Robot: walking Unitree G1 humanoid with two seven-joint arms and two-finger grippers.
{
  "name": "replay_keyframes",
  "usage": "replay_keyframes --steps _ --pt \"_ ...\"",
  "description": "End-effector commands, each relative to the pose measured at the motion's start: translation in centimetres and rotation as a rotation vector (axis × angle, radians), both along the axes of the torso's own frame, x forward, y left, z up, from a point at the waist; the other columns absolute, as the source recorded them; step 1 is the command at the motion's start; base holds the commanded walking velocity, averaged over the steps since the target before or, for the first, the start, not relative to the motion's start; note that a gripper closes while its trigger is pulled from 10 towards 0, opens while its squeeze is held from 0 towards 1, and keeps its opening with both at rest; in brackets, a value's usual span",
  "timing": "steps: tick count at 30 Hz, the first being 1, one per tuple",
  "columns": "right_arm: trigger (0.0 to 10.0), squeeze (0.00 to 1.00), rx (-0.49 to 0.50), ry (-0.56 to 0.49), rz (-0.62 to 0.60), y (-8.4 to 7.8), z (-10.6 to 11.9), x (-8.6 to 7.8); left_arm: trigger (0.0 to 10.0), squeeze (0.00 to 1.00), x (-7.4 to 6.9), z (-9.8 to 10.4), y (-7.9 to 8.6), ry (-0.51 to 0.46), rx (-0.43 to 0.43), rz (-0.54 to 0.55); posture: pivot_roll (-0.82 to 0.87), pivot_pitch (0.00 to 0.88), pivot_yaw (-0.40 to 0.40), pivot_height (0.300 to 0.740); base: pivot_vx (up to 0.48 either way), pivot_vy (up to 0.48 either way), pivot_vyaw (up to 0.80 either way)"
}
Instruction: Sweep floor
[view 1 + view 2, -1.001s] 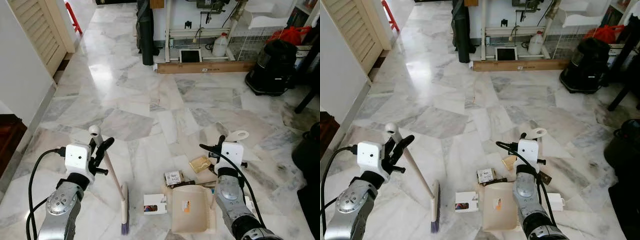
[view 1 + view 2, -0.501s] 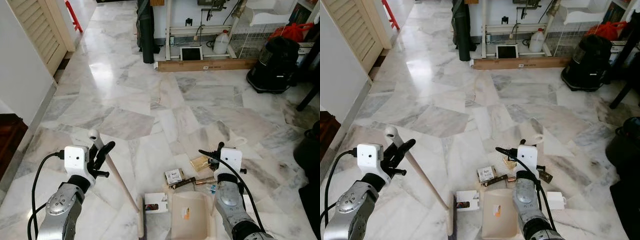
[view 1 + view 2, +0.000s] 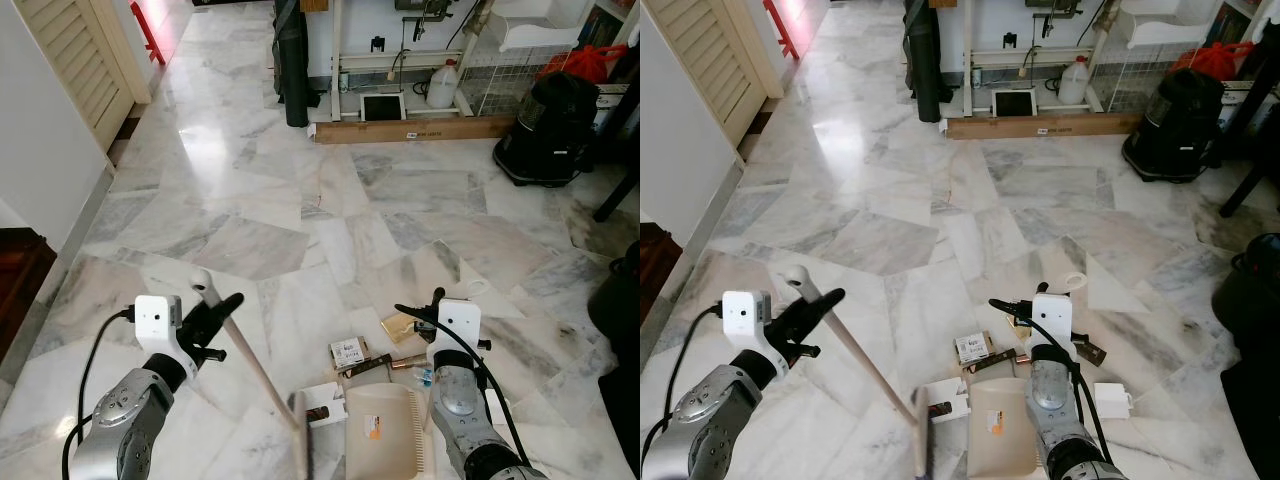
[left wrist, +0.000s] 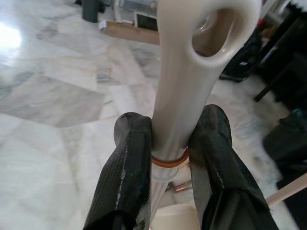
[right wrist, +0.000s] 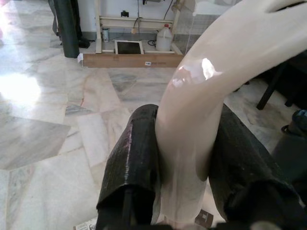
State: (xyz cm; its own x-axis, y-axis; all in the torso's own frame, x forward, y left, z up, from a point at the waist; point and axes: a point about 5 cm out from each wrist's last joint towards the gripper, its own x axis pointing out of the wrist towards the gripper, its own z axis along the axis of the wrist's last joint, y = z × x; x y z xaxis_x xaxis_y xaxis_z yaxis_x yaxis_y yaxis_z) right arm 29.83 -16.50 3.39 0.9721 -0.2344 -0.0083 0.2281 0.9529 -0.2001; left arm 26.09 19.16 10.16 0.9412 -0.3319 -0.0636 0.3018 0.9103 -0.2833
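Lots of grey-veined marble floor (image 3: 300, 200), a black vacuum (image 3: 548, 130) by the far wall. Left gripper (image 3: 215, 318) is clamped on the cream broom (image 3: 255, 365), slanting toward the cream dustpan (image 3: 385, 430) the right gripper (image 3: 1025, 312) grips. Left wrist view shows an orange ring (image 4: 168, 160) round the handle

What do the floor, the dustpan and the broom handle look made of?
Floor: polished marble-like stone, grey veining and window glare. Dustpan: likely plastic, smooth matte beige with moulded ridges. Broom handle: probably plastic, glossy cream with a moulded hanging hole, clamped in the left end effector.
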Motion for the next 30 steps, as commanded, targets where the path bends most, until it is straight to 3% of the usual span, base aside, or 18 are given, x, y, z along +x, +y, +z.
replay_keyframes --steps 1,5,17,20,23,26,29,30 --pt "10.0 0.00 -0.002 0.063 0.022 0.5 -1.0 -0.5 10.0 0.00 0.2 1.1 -0.7 -0.031 -0.100 -0.049 0.20 0.125 0.054 0.740 0.000 0.000 0.00" --pt "10.0 0.00 -0.003 0.061 0.032 0.8 -0.9 -0.3 10.0 0.00 0.3 2.0 -0.9 -0.043 -0.158 -0.094 0.20 0.125 0.054 0.740 0.000 0.000 0.00" --pt "10.0 0.00 0.003 0.064 0.030 0.8 -0.8 -0.1 10.0 0.00 0.3 3.3 -2.0 -0.055 -0.183 -0.172 0.20 0.124 0.055 0.740 0.000 0.000 0.00" --pt "10.0 0.00 0.005 0.064 0.030 0.9 -0.8 -0.1 10.0 0.00 0.7 3.9 -1.4 -0.092 -0.166 -0.118 0.20 0.128 0.055 0.740 0.000 0.000 0.00" --pt "10.0 0.00 0.007 0.062 0.031 0.9 -0.7 0.0 10.0 0.00 1.6 5.4 0.4 -0.178 -0.132 0.025 0.21 0.129 0.056 0.740 0.000 0.000 0.00" --pt "10.0 0.00 0.008 0.062 0.031 1.0 -0.6 0.0 10.0 0.00 1.8 5.9 1.2 -0.216 -0.106 0.094 0.20 0.132 0.058 0.740 0.000 0.000 0.00" --pt "10.0 0.00 0.009 0.062 0.030 0.9 -0.6 0.0 10.0 0.00 1.9 6.1 2.0 -0.247 -0.044 0.183 0.20 0.133 0.057 0.740 0.000 0.000 0.00" --pt "10.0 0.00 0.008 0.063 0.028 0.9 -0.7 0.0 10.0 0.00 2.0 6.0 2.7 -0.260 0.007 0.259 0.20 0.135 0.057 0.740 0.000 0.000 0.00"
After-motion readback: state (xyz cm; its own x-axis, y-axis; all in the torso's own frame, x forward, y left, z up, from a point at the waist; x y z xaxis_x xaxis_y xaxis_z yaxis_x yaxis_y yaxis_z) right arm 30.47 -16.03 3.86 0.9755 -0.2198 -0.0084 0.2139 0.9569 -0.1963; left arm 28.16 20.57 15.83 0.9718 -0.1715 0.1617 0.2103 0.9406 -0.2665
